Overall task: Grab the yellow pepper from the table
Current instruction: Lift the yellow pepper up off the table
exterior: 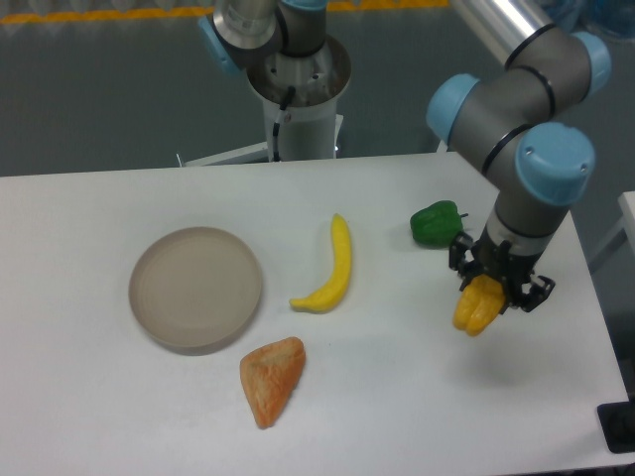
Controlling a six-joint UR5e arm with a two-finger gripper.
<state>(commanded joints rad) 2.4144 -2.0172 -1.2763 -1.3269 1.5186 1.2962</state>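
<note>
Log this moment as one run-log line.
phase: lift | gripper: shut on yellow pepper | pepper: off the table | nearby: green pepper | untouched: banana

This looks like a robot lab or a test room, not a home. A big robot arm (516,109) made of gray metal tubes with light blue caps stands on a thick round post (298,94) behind the desk (99,397). The desk is plain, flat and white. Toy food lies on it: a banana (332,268), a green pepper (435,223) and an orange piece (271,379) that looks like bread. A round gray-brown plate (195,288) sits there too. The floor (99,89) is dull gray, like in a work hall, with a yellow line (99,14) painted along the far edge.
</note>
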